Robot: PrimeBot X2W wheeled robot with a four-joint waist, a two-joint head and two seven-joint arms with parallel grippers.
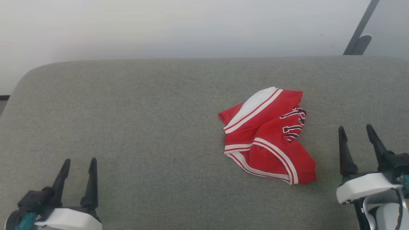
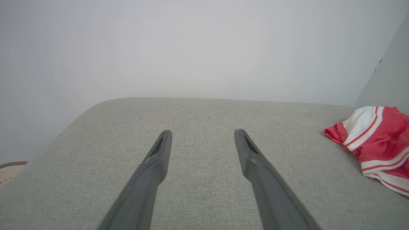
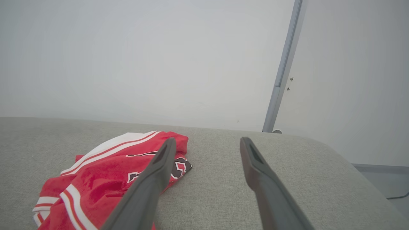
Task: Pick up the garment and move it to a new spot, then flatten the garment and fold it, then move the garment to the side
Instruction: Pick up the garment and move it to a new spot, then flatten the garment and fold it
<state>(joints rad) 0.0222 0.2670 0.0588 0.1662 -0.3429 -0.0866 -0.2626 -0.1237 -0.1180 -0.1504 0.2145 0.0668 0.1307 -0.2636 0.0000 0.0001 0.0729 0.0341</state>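
- Left gripper (image 1: pixel 80 159) is held at the near edge with its fingers parted and nothing between them, over bare grey cushion (image 1: pixel 143 111) and well apart from the task's thing
- Right gripper (image 1: pixel 355 127) is likewise parted and empty, near the garment's right side but not touching it
- The garment (image 1: pixel 268 137) is bunched in a heap right of centre on the cushion
- The pick-up is judged not yet begun; it is best done by the right gripper, closed on a raised fold with several layers caught, so that the heap lifts as one
- Its long axis is seen running from the striped hem at near right to the white panel at far left, with the numerals turned to the right
- A pale wall (image 1: pixel 191 28) is seen beyond
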